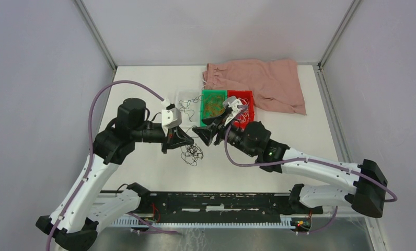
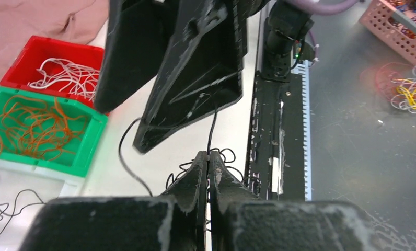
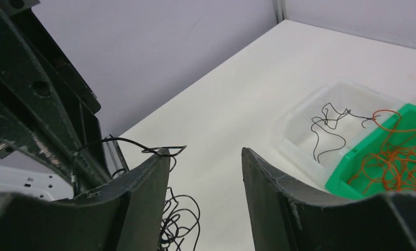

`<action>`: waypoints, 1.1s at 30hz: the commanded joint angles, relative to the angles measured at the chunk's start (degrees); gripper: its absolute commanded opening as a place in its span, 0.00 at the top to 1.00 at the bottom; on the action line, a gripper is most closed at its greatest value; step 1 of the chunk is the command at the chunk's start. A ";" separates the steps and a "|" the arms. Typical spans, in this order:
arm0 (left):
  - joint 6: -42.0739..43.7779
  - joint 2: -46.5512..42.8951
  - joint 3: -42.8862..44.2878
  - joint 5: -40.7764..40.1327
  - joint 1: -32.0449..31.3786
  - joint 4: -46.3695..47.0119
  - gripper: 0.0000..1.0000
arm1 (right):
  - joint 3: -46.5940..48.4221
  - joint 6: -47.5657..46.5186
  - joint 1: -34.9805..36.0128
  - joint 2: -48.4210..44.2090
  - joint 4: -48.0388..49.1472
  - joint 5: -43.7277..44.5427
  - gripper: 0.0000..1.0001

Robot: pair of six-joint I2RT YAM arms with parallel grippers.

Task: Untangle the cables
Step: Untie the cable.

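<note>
A small tangle of black cables (image 1: pixel 191 153) hangs above the white table (image 1: pixel 143 94) between the two grippers. My left gripper (image 1: pixel 186 140) hangs just above it, shut on one black strand (image 2: pixel 211 130) that rises from the pinched tips (image 2: pixel 209 157). That strand runs to my right gripper (image 1: pixel 206 135), which faces the left one. The right gripper (image 3: pixel 206 154) is open, with a black loop (image 3: pixel 166 150) hooked over its left fingertip and nothing between the jaws. More of the tangle (image 3: pixel 181 219) shows below that finger.
Three bins stand behind the grippers: a clear one (image 1: pixel 187 102) with black cables, a green one (image 1: pixel 214 102) with orange cables, a red one (image 1: pixel 243 104) with white cables. A pink cloth (image 1: pixel 263 81) lies at the back right. The arms' base rail (image 1: pixel 216 201) runs along the near edge.
</note>
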 commanded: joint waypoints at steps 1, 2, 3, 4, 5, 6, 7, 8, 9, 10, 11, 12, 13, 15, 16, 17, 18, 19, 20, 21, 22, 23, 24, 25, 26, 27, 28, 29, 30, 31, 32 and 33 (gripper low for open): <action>-2.72 1.18 3.95 6.62 0.08 -0.43 0.97 | 1.20 3.51 0.37 3.97 9.88 -2.66 0.40; -2.60 1.72 4.63 7.17 0.08 -0.68 0.97 | 0.70 5.26 0.35 5.32 11.73 -4.75 0.39; -2.59 2.06 4.99 7.41 0.03 -0.92 0.97 | 0.25 6.73 0.36 6.13 14.29 -6.34 0.38; -2.55 2.34 5.47 7.79 0.04 -1.20 0.97 | -0.42 8.09 0.39 6.79 16.57 -7.56 0.38; -2.39 2.60 5.90 8.02 0.03 -1.51 0.97 | -1.19 9.35 0.39 7.47 18.61 -8.80 0.37; -2.02 2.80 6.35 8.09 0.07 -1.93 0.97 | -2.05 10.52 0.42 8.00 20.48 -9.78 0.37; -1.28 3.02 6.72 8.02 0.08 -2.57 0.97 | -2.92 11.79 0.38 8.18 21.94 -10.26 0.36; -0.55 3.29 7.08 7.88 0.08 -3.26 0.97 | -3.93 13.21 0.40 8.26 23.97 -10.88 0.36; 0.16 3.49 7.36 7.78 0.08 -4.09 0.97 | -4.90 14.41 0.34 8.21 26.13 -11.62 0.35; 0.76 3.73 7.70 7.75 0.08 -4.82 0.97 | -5.76 15.50 0.32 7.89 27.47 -12.27 0.35; 1.27 3.95 7.98 7.81 0.03 -5.66 0.97 | -6.38 16.52 0.26 7.33 28.28 -12.99 0.35; 1.71 4.12 8.20 8.07 0.06 -6.63 0.97 | -7.01 17.41 0.22 6.70 28.63 -13.65 0.34; 2.09 4.22 8.37 8.35 0.05 -7.18 0.97 | -7.70 18.19 0.17 5.91 28.83 -14.28 0.33; 2.62 4.27 8.42 8.87 0.09 -7.68 0.97 | -8.63 19.25 0.09 4.57 28.75 -16.11 0.31; 2.64 4.27 8.42 9.07 0.09 -7.64 0.97 | -8.73 19.36 0.08 4.08 27.87 -17.23 0.30; 2.68 4.35 8.50 9.29 0.08 -7.53 0.97 | -8.70 19.28 0.01 3.63 26.31 -17.96 0.30; 2.64 4.44 8.65 9.37 0.08 -7.47 0.97 | -8.77 19.22 -0.03 3.10 24.76 -18.16 0.29; 2.64 4.57 8.87 9.40 0.08 -7.45 0.97 | -9.00 19.25 -0.05 2.62 23.37 -18.02 0.30; 2.66 4.68 9.19 9.39 0.08 -7.45 0.97 | -9.34 19.22 -0.15 2.12 22.15 -17.66 0.30; 2.64 4.71 9.47 9.43 0.06 -7.50 0.97 | -9.62 19.17 -0.25 1.22 20.71 -17.08 0.29; 2.57 4.78 9.74 9.43 0.07 -7.52 0.97 | -10.07 18.98 -0.35 0.51 19.70 -16.39 0.30; 2.48 4.80 10.07 9.43 0.08 -7.49 0.97 | -10.68 18.93 -0.48 -0.47 19.19 -15.57 0.29; 2.39 4.81 10.31 9.49 0.08 -7.53 0.97 | -11.40 18.96 -0.68 -1.39 19.03 -15.00 0.29; 2.34 4.80 10.43 9.51 0.08 -7.48 0.97 | -12.01 18.84 -0.85 -2.50 18.78 -14.60 0.29; 2.29 4.85 10.57 9.41 0.04 -7.53 0.97 | -12.42 18.69 -1.03 -3.50 18.05 -14.24 0.29; 2.29 4.83 10.71 9.24 0.03 -7.53 0.97 | -12.70 18.19 -1.22 -4.59 16.80 -13.89 0.28; 2.29 4.83 10.91 9.15 0.07 -7.52 0.97 | -13.12 17.56 -1.28 -5.75 15.56 -13.54 0.28; 2.22 4.88 11.03 9.15 0.05 -7.47 0.97 | -13.52 16.90 -1.40 -6.81 14.51 -13.38 0.28; 2.20 4.97 11.19 9.17 0.05 -7.53 0.97 | -13.73 16.38 -1.45 -7.95 13.46 -13.44 0.27; 2.20 5.05 11.41 9.14 0.03 -7.53 0.97 | -13.82 15.79 -1.54 -9.16 12.09 -13.38 0.27; 2.20 5.23 11.61 9.21 0.07 -7.53 0.97 | -13.88 15.21 -1.65 -10.22 10.93 -13.59 0.27; 2.20 5.31 11.78 9.02 0.08 -7.46 0.97 | -13.99 14.77 -1.64 -11.23 10.21 -13.92 0.27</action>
